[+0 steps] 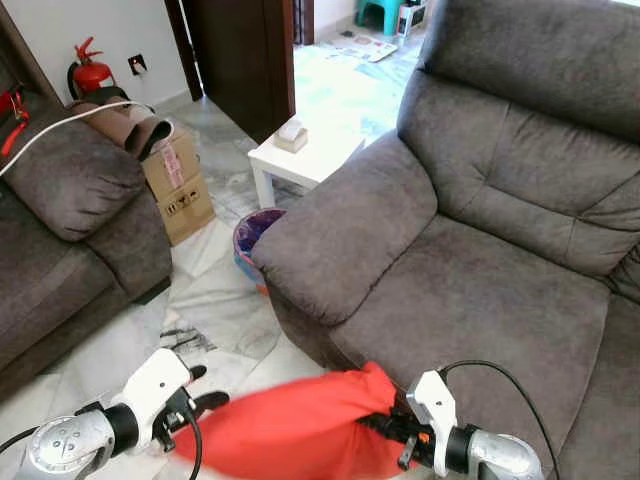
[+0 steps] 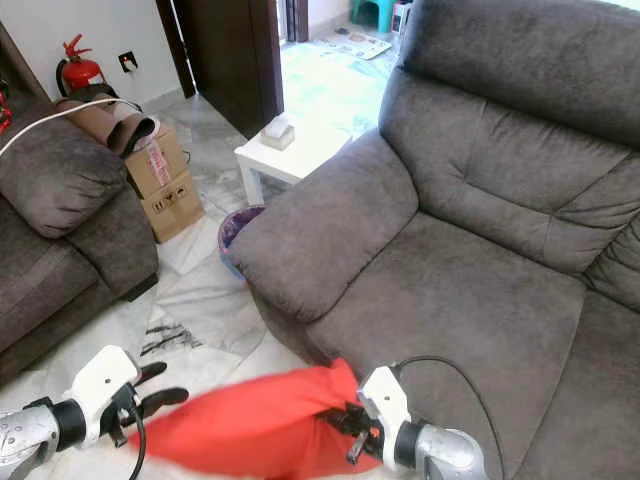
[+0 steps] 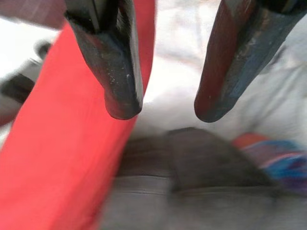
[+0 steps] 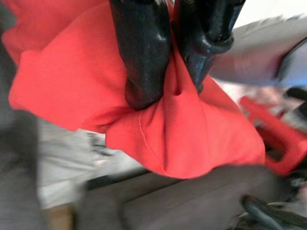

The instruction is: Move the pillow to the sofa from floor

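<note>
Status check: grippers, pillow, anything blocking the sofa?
Right gripper shut on pillow. Left gripper open beside it. Pillow held at sofa front edge. Seat free.

Daylit room, sharp in the head views and blurred in the wrist views.

Daylight enters through the doorway at the back, washing out the pale floor there and glaring off the white side table. The grey sofa is evenly lit, with soft shadows in its seams and under its arm. The head views are crisp, though the red pillow is slightly smeared at its lower edge. Both wrist views are soft: the black fingers sit near focus, everything behind them blurs, and the white background there is overexposed.
</note>
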Motion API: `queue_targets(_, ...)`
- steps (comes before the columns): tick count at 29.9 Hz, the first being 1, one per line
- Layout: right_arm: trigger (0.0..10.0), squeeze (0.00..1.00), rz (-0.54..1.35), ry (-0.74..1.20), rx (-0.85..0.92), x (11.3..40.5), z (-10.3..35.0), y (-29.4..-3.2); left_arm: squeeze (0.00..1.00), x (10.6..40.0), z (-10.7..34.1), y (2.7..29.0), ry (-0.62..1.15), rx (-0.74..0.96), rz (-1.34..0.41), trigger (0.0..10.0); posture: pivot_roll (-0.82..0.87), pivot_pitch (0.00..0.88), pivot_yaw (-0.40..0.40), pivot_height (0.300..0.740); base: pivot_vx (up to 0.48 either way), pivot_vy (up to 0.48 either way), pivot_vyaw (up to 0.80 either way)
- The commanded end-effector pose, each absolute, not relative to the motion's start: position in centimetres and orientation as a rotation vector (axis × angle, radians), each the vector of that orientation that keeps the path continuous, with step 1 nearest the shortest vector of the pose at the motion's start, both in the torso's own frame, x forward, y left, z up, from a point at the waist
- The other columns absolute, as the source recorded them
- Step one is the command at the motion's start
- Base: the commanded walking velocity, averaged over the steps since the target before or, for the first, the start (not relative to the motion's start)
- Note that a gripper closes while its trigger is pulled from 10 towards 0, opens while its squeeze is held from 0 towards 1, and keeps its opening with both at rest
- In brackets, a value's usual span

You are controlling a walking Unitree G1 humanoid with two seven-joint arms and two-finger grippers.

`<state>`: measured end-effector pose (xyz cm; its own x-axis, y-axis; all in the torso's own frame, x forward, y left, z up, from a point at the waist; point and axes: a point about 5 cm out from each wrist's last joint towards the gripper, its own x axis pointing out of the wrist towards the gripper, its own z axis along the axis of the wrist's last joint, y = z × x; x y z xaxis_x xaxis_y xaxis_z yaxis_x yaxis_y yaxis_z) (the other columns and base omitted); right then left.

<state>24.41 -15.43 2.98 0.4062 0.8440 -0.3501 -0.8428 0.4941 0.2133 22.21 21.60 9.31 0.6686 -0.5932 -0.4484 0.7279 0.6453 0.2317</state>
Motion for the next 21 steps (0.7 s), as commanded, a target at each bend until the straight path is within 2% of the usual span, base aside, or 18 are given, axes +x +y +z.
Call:
queue_targets(1,10.0,0.00,1.165,0.331,0.010,24.8,5.1,-14.2,1.00,21.3,9.0,21.2,0.395,0.378,-0.868,10.0,0.15,0.119,0.004,0.740,0.000,0.000,0.00)
queue_targets(5,10.0,0.00,1.240,0.329,0.044,24.2,5.6,-13.7,1.00,21.2,8.7,21.1,0.402,0.385,-0.896,10.0,0.14,0.118,0.002,0.740,0.000,0.000,0.00)
queue_targets(11,10.0,0.00,1.246,0.331,0.021,24.2,5.5,-13.4,1.00,21.2,9.1,19.9,0.393,0.344,-0.965,10.0,0.15,0.117,-0.005,0.740,0.000,0.000,0.00)
queue_targets(15,10.0,0.00,1.272,0.311,0.042,24.1,6.1,-13.1,1.00,20.0,8.4,19.5,0.454,0.349,-1.080,10.0,0.14,0.120,-0.008,0.740,0.000,0.000,0.00)
queue_targets(21,10.0,0.00,1.293,0.307,0.054,23.5,6.3,-12.9,1.00,19.5,7.8,19.5,0.488,0.379,-1.127,10.0,0.14,0.121,-0.005,0.740,0.000,0.000,0.00)
